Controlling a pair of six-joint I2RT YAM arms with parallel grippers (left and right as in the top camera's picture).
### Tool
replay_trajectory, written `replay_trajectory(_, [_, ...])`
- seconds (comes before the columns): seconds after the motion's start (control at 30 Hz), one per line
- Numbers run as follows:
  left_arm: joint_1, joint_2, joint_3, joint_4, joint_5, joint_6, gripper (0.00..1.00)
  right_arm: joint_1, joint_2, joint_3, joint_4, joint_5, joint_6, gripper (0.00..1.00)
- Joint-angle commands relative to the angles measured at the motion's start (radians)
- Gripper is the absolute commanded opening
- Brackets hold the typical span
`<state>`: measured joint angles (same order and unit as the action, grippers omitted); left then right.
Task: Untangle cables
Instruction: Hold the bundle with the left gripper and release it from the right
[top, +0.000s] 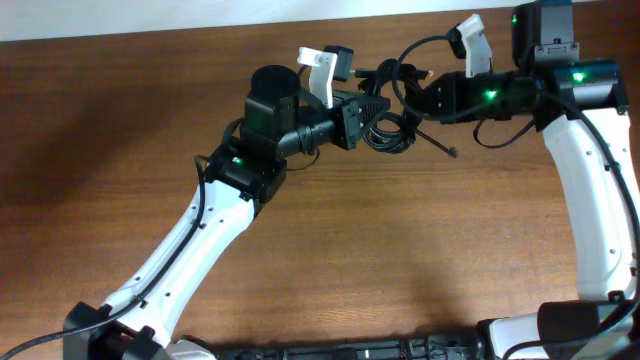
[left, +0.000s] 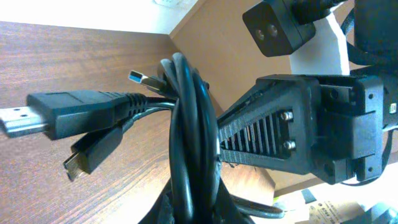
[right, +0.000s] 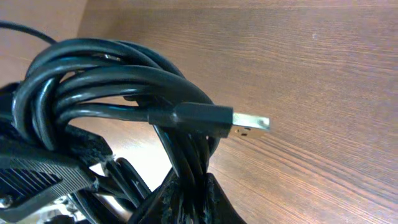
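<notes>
Cables (top: 385, 128) hung in one knotted black bundle near the table's (top: 330, 250) far edge, roughly mid-width along that edge. In the overhead view the bundle's long axis ran from that far edge toward the near side. One thin loose cord end (top: 447, 146) trailed off diagonally, away from the far edge and to the robot's right. The bundle did not rest on the table but hung well above it.

The left gripper (top: 380, 110) was closed, its jaws clamped on the cables. In the left wrist view the coil (left: 189, 143) stood upright in frame and dropped out of the bottom edge. Three plugs stuck out sideways from the coil, all pointing frame-left: a flat wide plug (left: 62, 115), a small plug (left: 87, 155) below it angled downward, and a blue-tipped plug (left: 143, 79) above.

The right gripper (top: 405, 108) was also closed on the cables, facing the left gripper across the bundle. In the right wrist view the looped cords (right: 112, 81) ran down between its fingers (right: 217, 208). One metal-tipped plug (right: 217, 121) lay level, pointing frame-right over the wood.
</notes>
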<state>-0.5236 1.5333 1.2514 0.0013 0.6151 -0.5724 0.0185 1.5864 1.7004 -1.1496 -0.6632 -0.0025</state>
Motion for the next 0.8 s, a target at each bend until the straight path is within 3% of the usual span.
replay_trajectory(0.0, [0.025, 0.004, 0.015, 0.005, -0.036, 0.024, 0.00, -0.007, -0.037, 0.027, -0.021, 0.074, -0.125, 0.15])
replay_trajectory(0.1, [0.042, 0.004, 0.015, 0.005, -0.032, 0.024, 0.00, -0.007, -0.056, 0.027, -0.024, 0.074, -0.202, 0.20])
replay_trajectory(0.2, [0.042, 0.004, 0.015, 0.005, -0.009, 0.024, 0.00, -0.007, -0.071, 0.027, -0.010, 0.097, -0.211, 0.34])
replay_trajectory(0.47, [0.042, 0.004, 0.015, 0.014, 0.119, 0.023, 0.00, -0.006, -0.072, 0.027, 0.007, 0.095, -0.210, 0.35])
replay_trajectory(0.6, [0.042, 0.004, 0.015, 0.090, 0.215, 0.023, 0.00, -0.006, -0.072, 0.027, 0.018, 0.038, -0.211, 0.34])
replay_trajectory(0.77, [0.039, 0.004, 0.015, 0.118, 0.234, 0.016, 0.00, -0.006, -0.072, 0.027, 0.044, 0.008, -0.211, 0.31])
